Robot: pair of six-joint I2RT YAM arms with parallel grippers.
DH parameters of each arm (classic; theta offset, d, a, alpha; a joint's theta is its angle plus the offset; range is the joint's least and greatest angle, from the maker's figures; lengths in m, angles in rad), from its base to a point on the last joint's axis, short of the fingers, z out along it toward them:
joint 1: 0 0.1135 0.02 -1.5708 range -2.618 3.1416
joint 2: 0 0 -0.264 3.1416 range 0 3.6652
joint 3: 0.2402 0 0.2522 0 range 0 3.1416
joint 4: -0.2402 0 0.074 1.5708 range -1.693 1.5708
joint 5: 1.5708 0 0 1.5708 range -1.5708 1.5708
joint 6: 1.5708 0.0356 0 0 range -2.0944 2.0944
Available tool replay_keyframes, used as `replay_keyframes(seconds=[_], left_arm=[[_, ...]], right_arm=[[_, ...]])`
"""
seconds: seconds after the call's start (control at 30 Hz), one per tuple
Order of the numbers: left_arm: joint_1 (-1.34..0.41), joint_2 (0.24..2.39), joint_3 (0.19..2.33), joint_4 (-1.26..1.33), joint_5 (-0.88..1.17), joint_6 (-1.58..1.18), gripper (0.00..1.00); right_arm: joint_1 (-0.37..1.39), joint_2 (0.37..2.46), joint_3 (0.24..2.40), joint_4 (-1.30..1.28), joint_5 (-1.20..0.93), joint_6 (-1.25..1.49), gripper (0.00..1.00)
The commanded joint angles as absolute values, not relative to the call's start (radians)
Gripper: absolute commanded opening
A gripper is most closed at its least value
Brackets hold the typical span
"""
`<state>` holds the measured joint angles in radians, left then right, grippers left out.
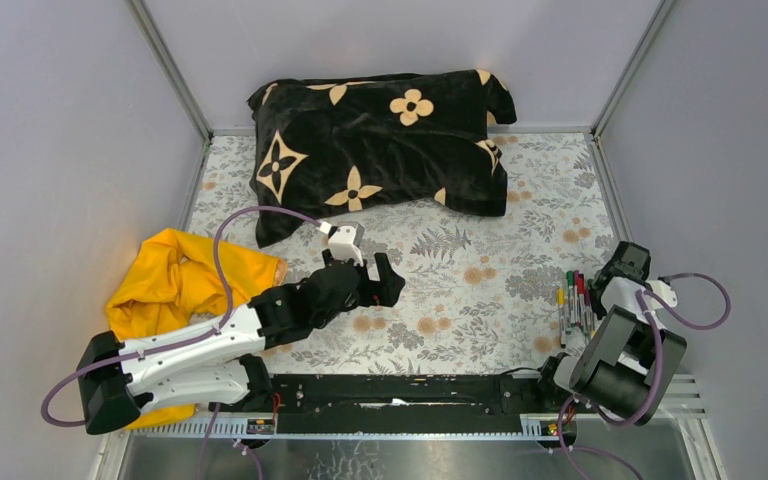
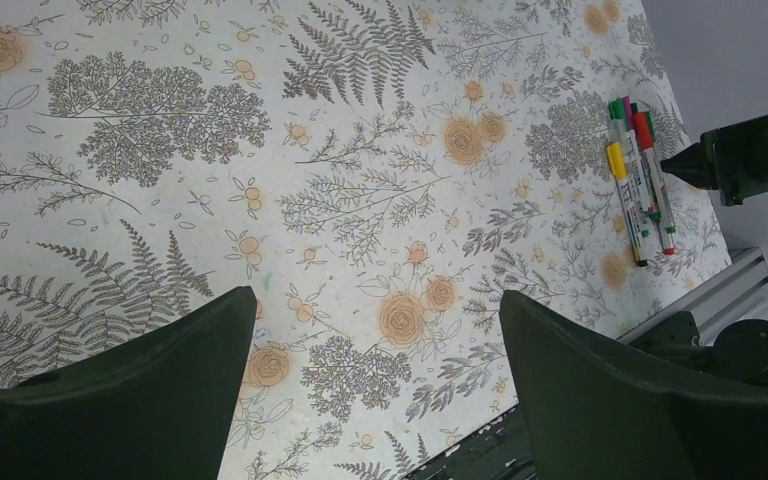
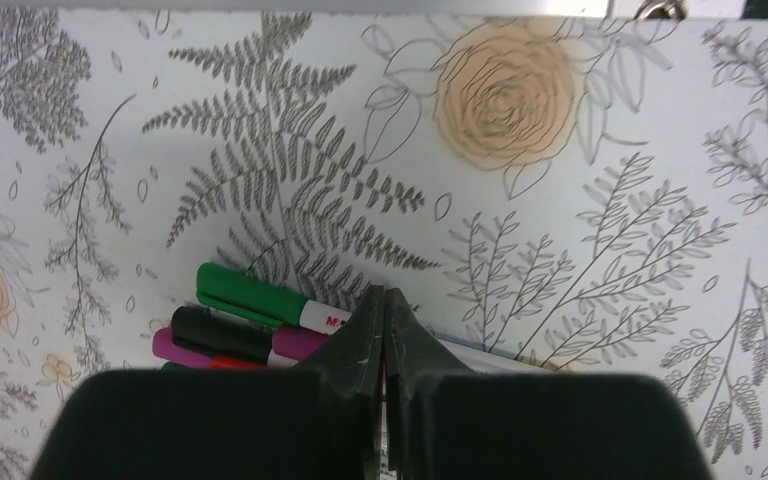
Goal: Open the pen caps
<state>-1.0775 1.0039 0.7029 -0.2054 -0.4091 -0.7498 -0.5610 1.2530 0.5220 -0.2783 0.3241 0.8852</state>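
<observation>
Currently, the right gripper [image 3: 382, 300] is clenched, its two fingers pressed together with nothing between them. Its tip sits directly over a bundle of thin whitish marker pens [image 1: 575, 302] lying side by side on the floral-printed surface [image 1: 480, 250]; whether it touches them cannot be told.

The pen caps [image 2: 620, 110], small plastic cylinders, are all seated on their barrels. In the right wrist view, a green cap [image 3: 245, 293] lies just left of the fingertips. A black cap [image 3: 215, 332] and a magenta cap [image 3: 175, 348] lie beside it, nearer the gripper body. The left wrist view shows a yellow cap [image 2: 615, 160] and a red cap [image 2: 643, 128] in the same bundle.

The left gripper [image 2: 378, 298] is released, fingers spread wide over bare surface, with the pens well apart to its right. A crumpled yellow cloth [image 1: 185, 280] lies behind this gripper, beside its arm. A black plush cushion with tan flowers [image 1: 380, 140] lies beyond it.
</observation>
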Motion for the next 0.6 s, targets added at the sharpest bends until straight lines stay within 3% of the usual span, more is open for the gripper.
replay_keyframes(seconds=[0.0, 0.57], left_arm=[[-1.084, 0.982, 0.696, -0.177, -0.442, -0.759, 0.99], [-1.084, 0.951, 0.693, -0.213, -0.425, -0.772, 0.99]], right_arm=[[-0.509, 1.245, 0.504, -0.349, 0.331, 0.942, 0.00], [-0.320, 1.217, 0.476, -0.418, 0.390, 1.096, 0.00]])
